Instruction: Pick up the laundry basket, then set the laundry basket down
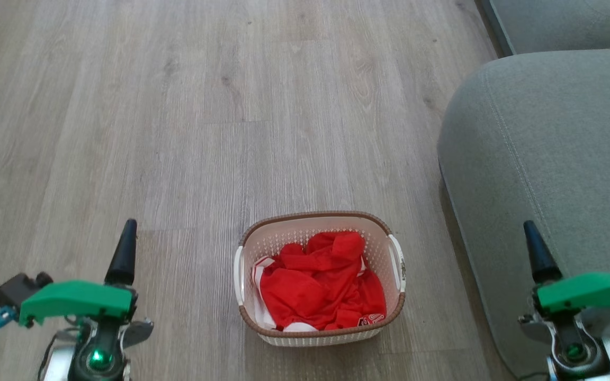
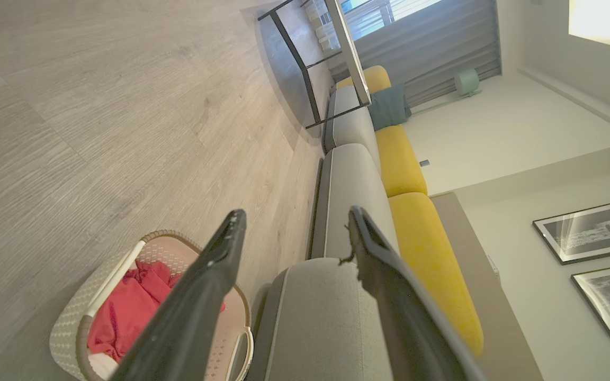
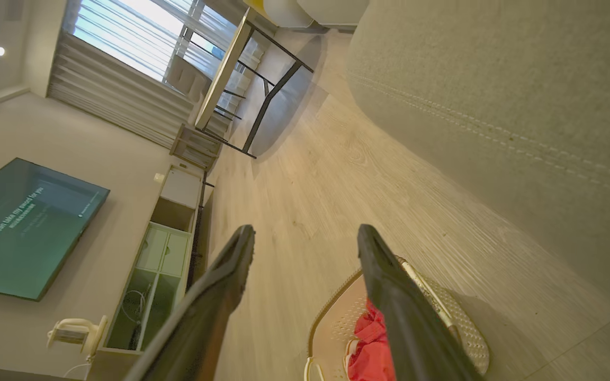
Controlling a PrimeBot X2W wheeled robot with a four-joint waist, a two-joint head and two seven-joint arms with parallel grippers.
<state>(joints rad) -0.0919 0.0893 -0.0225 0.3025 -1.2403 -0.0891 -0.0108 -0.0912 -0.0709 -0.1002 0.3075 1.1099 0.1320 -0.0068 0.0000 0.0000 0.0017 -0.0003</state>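
Laundry basket (image 1: 284, 238) standing on the floor (image 1: 178, 132), free of both arms.
Head view: upright on pale wood planks, low and centre, holding a crumpled red garment (image 1: 321, 280); grey sofa (image 1: 548, 159) near on the right, not touching; left end effector (image 1: 127, 235) and right end effector (image 1: 535, 246) well apart from the basket, one on either side. Left wrist view: fingers spread, nothing between them (basket at lower left, partly behind one finger). Right wrist view: fingers likewise spread and empty, basket at the bottom edge behind the right-hand finger.
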